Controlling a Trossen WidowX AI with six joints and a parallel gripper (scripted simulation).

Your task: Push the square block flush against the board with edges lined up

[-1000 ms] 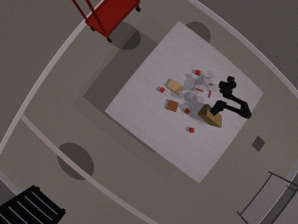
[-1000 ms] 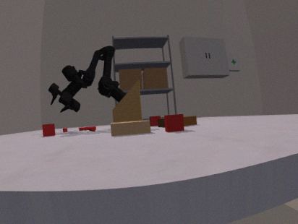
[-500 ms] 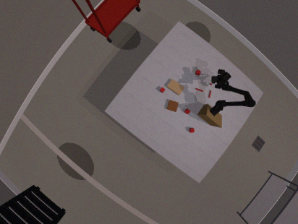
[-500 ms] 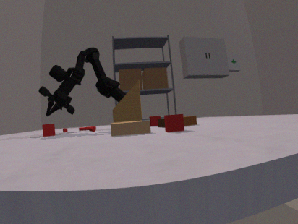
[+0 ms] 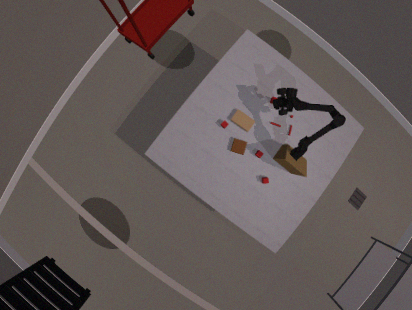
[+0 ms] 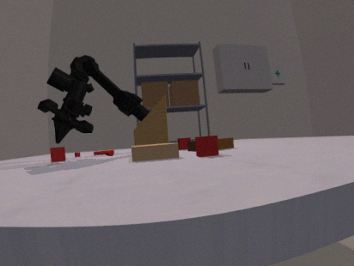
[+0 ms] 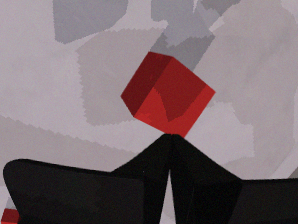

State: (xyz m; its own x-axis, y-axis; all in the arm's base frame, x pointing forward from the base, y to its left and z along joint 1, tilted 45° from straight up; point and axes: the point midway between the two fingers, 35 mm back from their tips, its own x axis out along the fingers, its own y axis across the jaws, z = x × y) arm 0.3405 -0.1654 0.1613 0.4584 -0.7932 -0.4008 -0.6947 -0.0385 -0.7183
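Note:
The tan rectangular board (image 5: 242, 120) (image 6: 155, 154) lies flat on the white table top (image 5: 200, 142) (image 6: 180, 193). The brown square block (image 5: 239, 146) (image 6: 226, 143) lies flat beside it, apart, with a gap of bare table between them. It is partly hidden behind a red cube in the exterior view. My gripper (image 5: 274, 103) (image 6: 57, 142) (image 7: 170, 141) is shut and empty, pointing down. It hangs a little above a red cube (image 6: 57, 154) (image 7: 172, 87), well away from the board and the block. Neither of those two shows in the wrist view.
More red cubes (image 5: 224, 124) (image 6: 207, 146) stand about, one near the board and another (image 5: 259, 154) near the block. A further cube (image 5: 265, 180) stands beyond. Thin red pieces (image 5: 290, 130) (image 6: 103, 153) lie near the arm. A brown wedge (image 5: 291, 161) (image 6: 152, 126) stands by the arm's base.

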